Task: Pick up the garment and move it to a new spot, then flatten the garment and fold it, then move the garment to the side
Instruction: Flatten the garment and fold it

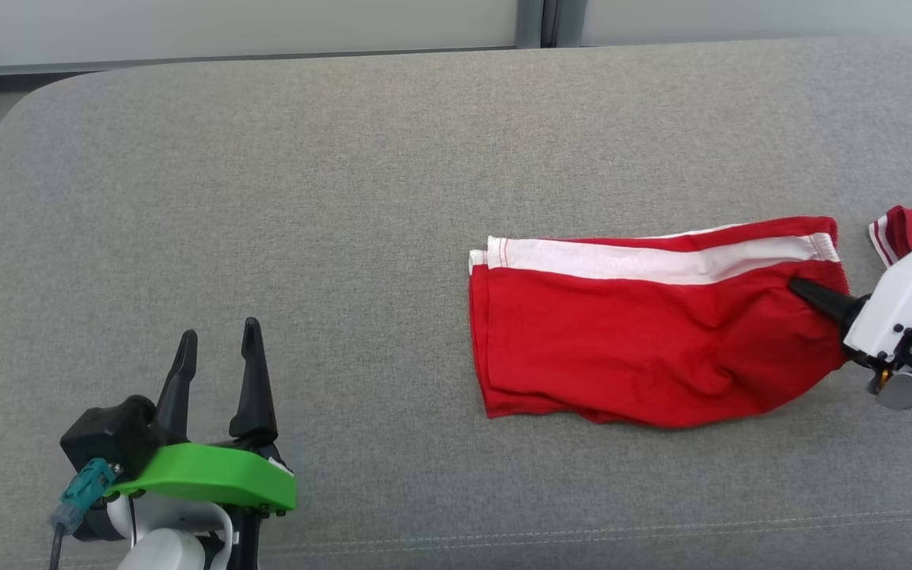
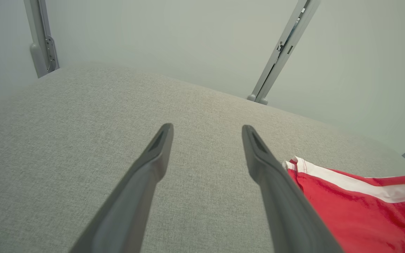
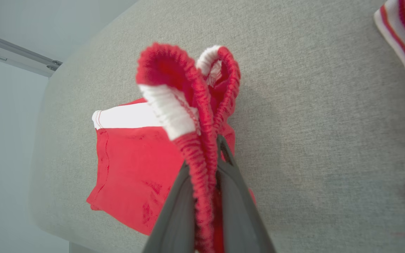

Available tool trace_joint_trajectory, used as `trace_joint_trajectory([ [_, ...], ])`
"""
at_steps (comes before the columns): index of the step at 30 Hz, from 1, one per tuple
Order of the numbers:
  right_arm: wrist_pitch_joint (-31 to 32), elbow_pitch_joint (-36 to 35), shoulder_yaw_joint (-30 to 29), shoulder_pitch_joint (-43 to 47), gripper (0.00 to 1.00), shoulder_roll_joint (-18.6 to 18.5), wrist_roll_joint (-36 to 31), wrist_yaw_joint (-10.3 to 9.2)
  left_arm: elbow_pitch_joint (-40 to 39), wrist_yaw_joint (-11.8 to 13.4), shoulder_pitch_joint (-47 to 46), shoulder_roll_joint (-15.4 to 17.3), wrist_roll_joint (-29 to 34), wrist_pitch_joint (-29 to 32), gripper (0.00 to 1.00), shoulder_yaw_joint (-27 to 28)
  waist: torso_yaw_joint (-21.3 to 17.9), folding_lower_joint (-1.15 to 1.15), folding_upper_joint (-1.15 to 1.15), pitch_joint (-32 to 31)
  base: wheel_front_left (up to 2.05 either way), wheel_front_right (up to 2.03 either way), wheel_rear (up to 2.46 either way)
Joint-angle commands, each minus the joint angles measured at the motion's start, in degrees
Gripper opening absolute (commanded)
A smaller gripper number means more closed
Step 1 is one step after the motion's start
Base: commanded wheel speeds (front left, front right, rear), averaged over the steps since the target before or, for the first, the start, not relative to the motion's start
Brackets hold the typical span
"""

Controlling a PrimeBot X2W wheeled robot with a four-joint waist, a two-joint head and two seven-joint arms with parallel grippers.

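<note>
Waistband of red jersey shorts with white side stripe pinched tight in right fingers, presumably for lift off grey fabric desk; left fingers spread wide, empty.

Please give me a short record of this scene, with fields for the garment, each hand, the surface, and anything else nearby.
garment: red shorts with a white side stripe, spread on the surface, right end gathered
right hand: shut on the elastic waistband, which bunches between its fingers
left hand: open, holding nothing, apart from the shorts
surface: grey fabric surface
other: second red-and-white garment at the far right edge
</note>
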Motion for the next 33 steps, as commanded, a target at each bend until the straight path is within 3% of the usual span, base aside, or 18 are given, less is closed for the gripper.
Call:
trace_joint_trajectory([
  [1,0.49,-0.62,-0.3,-0.34,0.0,0.22,0.16,0.01,0.15,-0.28,-0.03,-0.22,-0.29,-0.28,1.0,-0.01,-0.55,0.0,0.0,-0.14,0.0,0.0,0.0],
  [9,7.6,-9.24,-1.86,0.77,0.0,9.67,-0.51,0.01,0.83,-0.79,-0.39,-0.89,-0.7,-0.55,1.0,-0.48,-0.69,0.0,0.0,-1.14,0.0,0.0,0.0],
  [14,10.87,-10.63,-3.97,-0.62,0.0,16.88,-3.97,0.01,0.9,-1.41,-0.25,-1.36,-0.73,-0.59,1.0,-0.92,0.77,0.0,0.0,-1.53,0.0,0.0,0.0],
  [18,12.11,-9.89,-4.63,-2.01,0.0,20.19,-8.97,0.01,1.31,-1.7,-0.59,-1.92,-0.86,-0.67,1.0,-1.27,2.7,0.0,0.0,-1.89,0.0,0.0,0.0],
  [33,10.38,4.6,-2.43,-8.72,0.0,22.15,-22.24,0.01,5.18,-4.31,-2.03,-5.09,-1.02,-1.4,1.0,-3.57,12.15,0.0,0.0,-3.03,0.0,0.0,0.0],
])
